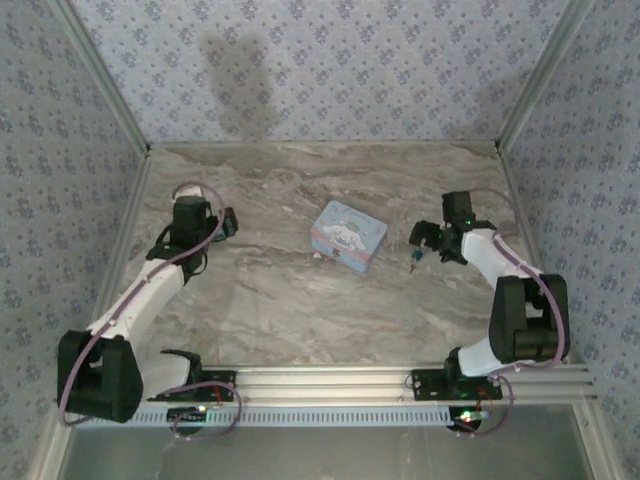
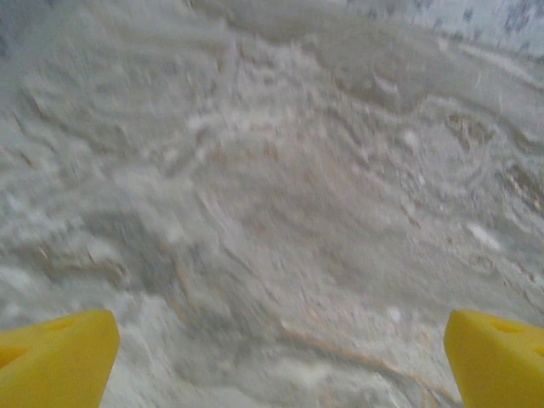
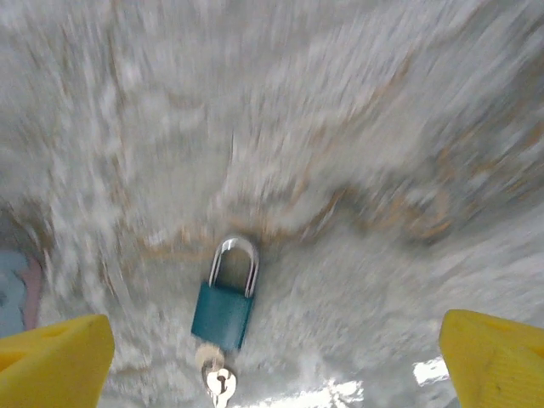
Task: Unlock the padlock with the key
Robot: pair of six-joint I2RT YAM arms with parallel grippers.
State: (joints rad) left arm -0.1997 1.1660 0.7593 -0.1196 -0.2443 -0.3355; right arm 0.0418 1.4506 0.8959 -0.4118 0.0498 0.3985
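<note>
Because the padlock (image 3: 223, 316) is a small block of metal with a smooth teal body and a polished shackle, I judge it dense for its size, rigid and rather slippery. It would likely skate on the marble-patterned table (image 1: 280, 300) if pushed from one side only. It lies flat just ahead of the right gripper (image 3: 274, 361), between its yellow fingers (image 3: 53, 357) but nearer the left one. The shackle points away and the key (image 3: 218, 380) sits at the near end, seemingly in the keyhole, though blur leaves that unsure. That gripper is spread wide and holds nothing; the left gripper (image 2: 276, 361) is likewise spread wide over bare table, far off to the left. The body's two long side edges look the best place to pinch the lock, while the thin, light key offers only its little round head. A blue tin (image 1: 348, 236) stands near the right gripper's left side; ahead and to its right there is room up to the papered wall (image 1: 590, 150).
</note>
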